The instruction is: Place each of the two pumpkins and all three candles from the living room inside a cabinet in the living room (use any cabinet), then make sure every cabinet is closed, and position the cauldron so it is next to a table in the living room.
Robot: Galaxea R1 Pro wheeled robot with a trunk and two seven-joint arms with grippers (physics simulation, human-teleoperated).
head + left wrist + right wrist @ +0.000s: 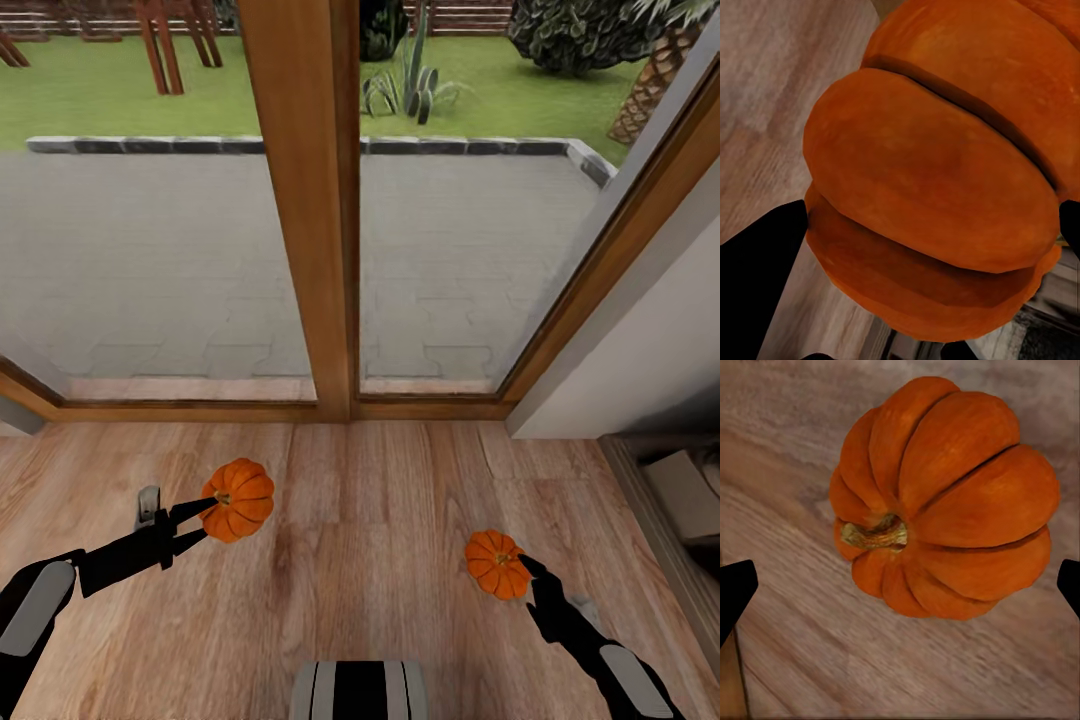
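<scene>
We hold one pumpkin point(238, 499) clamped in our left gripper point(205, 512), carried above the wood floor point(360, 560) near the window frame point(310, 200); the left wrist view shows its ribs point(937, 187) pressed between the dark fingertips point(761, 270). Our right gripper point(525, 570) is open around the second pumpkin point(496, 563), which rests toward the floor's right edge, near the white wall point(650, 340). In the right wrist view that pumpkin point(945, 502) sits between the fingertips point(735, 589), stem sideways.
</scene>
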